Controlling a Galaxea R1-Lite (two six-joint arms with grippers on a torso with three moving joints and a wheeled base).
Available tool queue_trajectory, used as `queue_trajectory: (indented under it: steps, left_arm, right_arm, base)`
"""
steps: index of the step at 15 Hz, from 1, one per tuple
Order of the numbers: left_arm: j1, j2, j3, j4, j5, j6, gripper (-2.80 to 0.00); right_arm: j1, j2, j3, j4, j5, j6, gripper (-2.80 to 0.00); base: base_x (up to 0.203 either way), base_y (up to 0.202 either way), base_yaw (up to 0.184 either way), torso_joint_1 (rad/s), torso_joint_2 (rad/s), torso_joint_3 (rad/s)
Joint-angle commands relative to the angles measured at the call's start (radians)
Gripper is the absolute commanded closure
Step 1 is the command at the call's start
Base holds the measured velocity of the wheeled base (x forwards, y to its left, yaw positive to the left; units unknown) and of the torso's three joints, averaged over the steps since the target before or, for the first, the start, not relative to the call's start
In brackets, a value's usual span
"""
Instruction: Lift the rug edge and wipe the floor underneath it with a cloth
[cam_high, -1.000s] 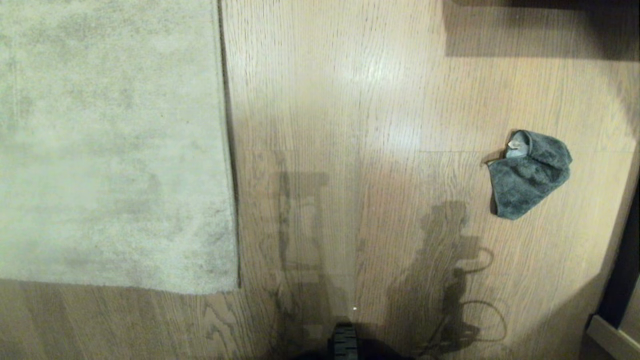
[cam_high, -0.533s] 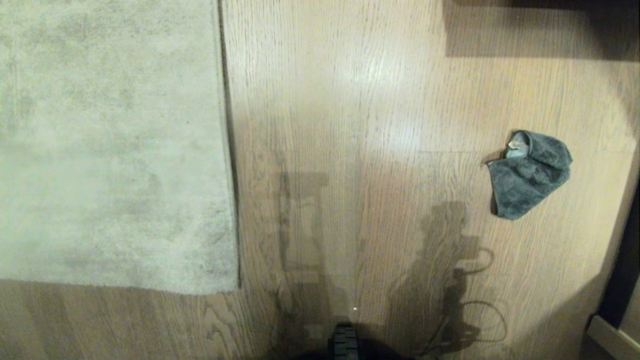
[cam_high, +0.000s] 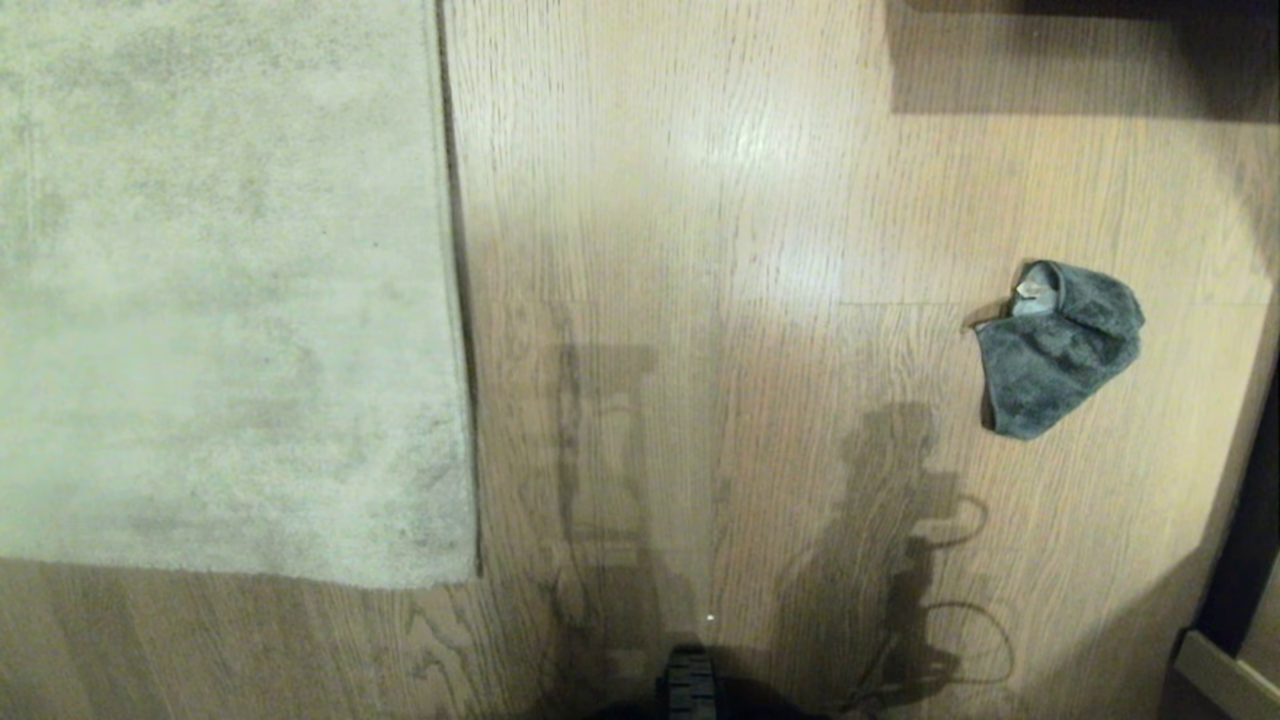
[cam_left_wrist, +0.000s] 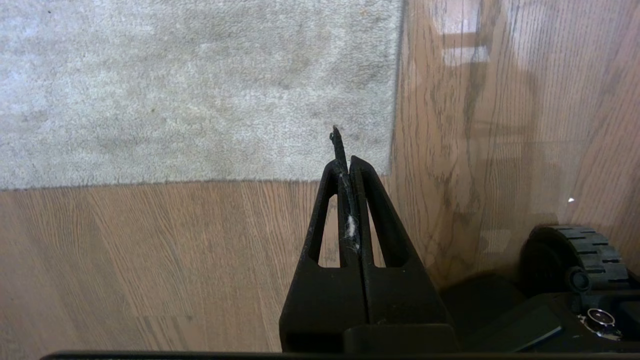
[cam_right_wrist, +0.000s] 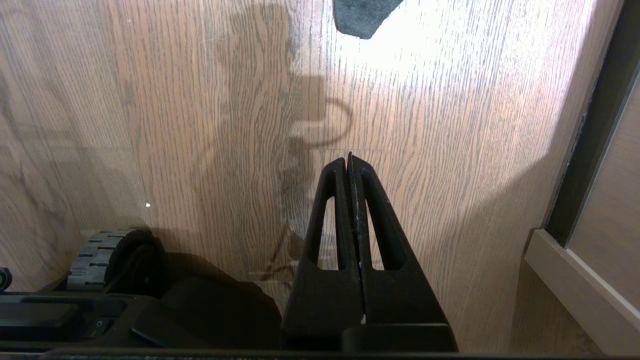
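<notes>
With both grippers, left (cam_left_wrist: 345, 150) and right (cam_right_wrist: 348, 162), closed and empty above the floor (cam_high: 700, 200), the cloth (cam_high: 1058, 348) lies well right of the flat rug edge (cam_high: 462, 400), awaiting pickup first.

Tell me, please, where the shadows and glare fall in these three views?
Head view: glare on the floor ahead, arm shadows nearer the robot, the cloth evenly lit. Left wrist view: the rug evenly lit, shadow across the boards beside it. Right wrist view: a bright patch near the cloth, shadowed elsewhere.
</notes>
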Motion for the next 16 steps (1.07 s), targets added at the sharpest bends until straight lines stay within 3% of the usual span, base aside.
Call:
queue_trajectory:
  steps: [1,16]
  left_arm:
    - [0.000,0.001,0.000,0.000,0.002,-0.001,0.00]
    - [0.000,0.001,0.000,0.000,0.002,-0.012,0.00]
  right_arm:
    - [0.000,0.002,0.000,-0.001,0.000,0.000,0.00]
    - [0.001,0.002,0.000,-0.001,0.000,0.000,0.00]
  base:
    - [0.000,0.000,0.000,0.000,0.00,0.000]
    - [0.000,0.000,0.000,0.002,0.00,0.164]
